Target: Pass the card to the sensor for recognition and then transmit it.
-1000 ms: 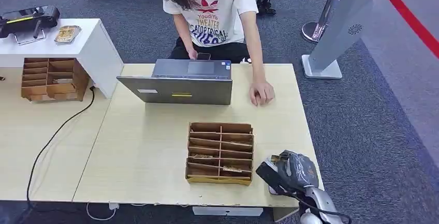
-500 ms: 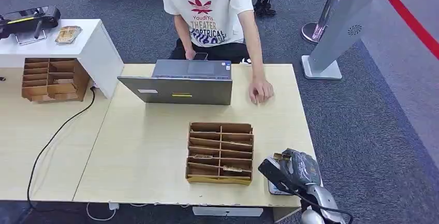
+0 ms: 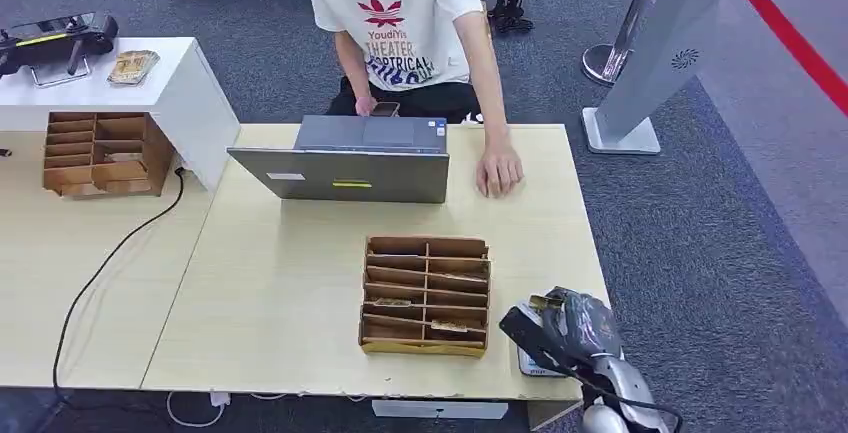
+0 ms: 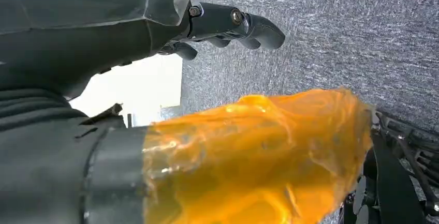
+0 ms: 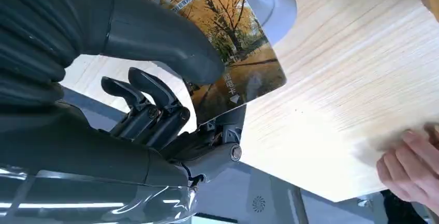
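The right hand [image 3: 568, 328] sits at the near right corner of the light wood worktop [image 3: 290, 283], thumb and fingers pinching a card [image 5: 228, 43] printed with autumn trees — it's held flat right over the white sensor pad [image 3: 528, 361] at the worktop's edge, though whether card and pad actually touch is hard to call. Just beside it stands a cardboard slot organizer [image 3: 426, 295] with a few cards in its compartments. Across the worktop a person [image 3: 410, 23] rests one hand [image 3: 498, 171] next to an open laptop [image 3: 345, 158]. The left hand [image 4: 228, 25] hangs over grey carpet — fingers loosely curled, holding nothing.
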You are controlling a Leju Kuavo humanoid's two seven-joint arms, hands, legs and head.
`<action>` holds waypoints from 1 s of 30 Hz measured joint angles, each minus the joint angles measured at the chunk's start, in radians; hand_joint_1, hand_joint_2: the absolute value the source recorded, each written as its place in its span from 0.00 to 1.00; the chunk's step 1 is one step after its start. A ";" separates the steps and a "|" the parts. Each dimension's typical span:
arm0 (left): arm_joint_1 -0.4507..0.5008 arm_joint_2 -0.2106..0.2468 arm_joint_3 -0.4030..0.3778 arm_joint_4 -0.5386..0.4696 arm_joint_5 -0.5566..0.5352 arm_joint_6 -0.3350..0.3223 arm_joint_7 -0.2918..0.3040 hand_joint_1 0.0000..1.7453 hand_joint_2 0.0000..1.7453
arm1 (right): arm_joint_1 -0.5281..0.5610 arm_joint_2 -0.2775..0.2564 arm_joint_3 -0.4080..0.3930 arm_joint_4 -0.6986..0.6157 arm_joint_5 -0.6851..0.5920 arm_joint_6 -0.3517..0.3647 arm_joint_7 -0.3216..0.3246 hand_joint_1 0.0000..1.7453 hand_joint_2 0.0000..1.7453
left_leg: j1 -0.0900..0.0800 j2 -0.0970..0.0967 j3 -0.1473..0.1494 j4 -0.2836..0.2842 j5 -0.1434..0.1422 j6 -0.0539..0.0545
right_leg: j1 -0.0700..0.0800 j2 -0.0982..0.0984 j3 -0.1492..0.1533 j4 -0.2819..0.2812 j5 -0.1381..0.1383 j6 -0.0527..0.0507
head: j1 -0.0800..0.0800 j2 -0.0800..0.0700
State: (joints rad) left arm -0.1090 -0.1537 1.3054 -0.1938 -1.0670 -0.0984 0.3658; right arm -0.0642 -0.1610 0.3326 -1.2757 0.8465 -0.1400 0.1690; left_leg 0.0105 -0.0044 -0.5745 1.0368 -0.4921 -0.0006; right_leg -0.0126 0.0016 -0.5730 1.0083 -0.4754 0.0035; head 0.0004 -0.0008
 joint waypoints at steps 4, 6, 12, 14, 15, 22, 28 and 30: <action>0.000 0.000 0.000 0.000 0.002 0.000 0.000 0.00 0.00 | 0.000 0.000 -0.002 0.000 0.001 0.001 0.000 1.00 1.00 | 0.000 0.000 0.000 0.000 0.000 0.000 | 0.000 0.000 0.000 0.000 0.000 0.000 | 0.000 0.000; 0.000 0.000 0.000 0.000 0.002 0.000 0.000 0.00 0.00 | 0.000 0.000 -0.003 0.000 0.001 0.002 0.000 1.00 1.00 | 0.000 0.000 0.000 0.000 0.000 0.000 | 0.000 0.000 0.000 0.000 0.000 0.000 | 0.000 0.000; 0.000 0.000 0.000 0.000 0.003 0.000 0.000 0.00 0.00 | 0.000 0.000 -0.010 0.000 0.007 0.003 0.008 1.00 1.00 | 0.000 0.000 0.000 0.000 0.000 0.000 | 0.000 0.000 0.001 0.000 0.000 0.000 | 0.000 0.000; 0.000 0.000 0.000 0.000 0.003 0.000 0.000 0.00 0.00 | 0.000 0.000 -0.011 0.000 0.009 0.004 0.010 1.00 1.00 | 0.000 0.000 0.001 0.000 0.000 0.000 | 0.000 0.000 0.001 0.000 0.000 0.000 | 0.000 0.000; 0.000 0.000 0.000 0.000 0.003 0.000 0.000 0.00 0.00 | 0.000 0.000 -0.012 0.000 0.010 0.004 0.010 1.00 1.00 | 0.000 0.000 0.001 0.000 0.000 0.000 | 0.000 0.000 0.001 0.000 0.000 0.000 | 0.000 0.000; 0.000 0.000 0.000 0.000 0.005 0.002 0.000 0.00 0.00 | 0.000 0.000 -0.014 0.000 0.011 0.005 0.010 1.00 1.00 | 0.000 0.000 0.001 0.000 0.000 0.000 | 0.000 0.000 0.001 0.000 0.000 0.000 | 0.000 0.000; 0.000 0.000 0.000 0.000 0.005 0.002 0.000 0.00 0.00 | 0.000 0.000 -0.015 0.000 0.012 0.005 0.010 1.00 1.00 | 0.000 0.000 0.001 0.000 0.000 0.000 | 0.000 0.000 0.001 0.000 0.000 0.000 | 0.000 0.000; 0.000 0.000 0.000 0.000 0.005 0.002 0.000 0.00 0.00 | 0.000 0.000 -0.015 0.000 0.012 0.005 0.011 1.00 1.00 | 0.000 0.000 0.001 0.000 0.000 0.000 | 0.000 0.000 0.001 0.000 0.000 0.000 | 0.000 0.000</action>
State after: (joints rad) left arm -0.1090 -0.1537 1.3058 -0.1938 -1.0620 -0.0969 0.3662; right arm -0.0638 -0.1610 0.3174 -1.2757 0.8583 -0.1347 0.1797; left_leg 0.0105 -0.0043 -0.5736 1.0368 -0.4922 -0.0006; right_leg -0.0125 0.0017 -0.5720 1.0082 -0.4754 0.0035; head 0.0004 -0.0008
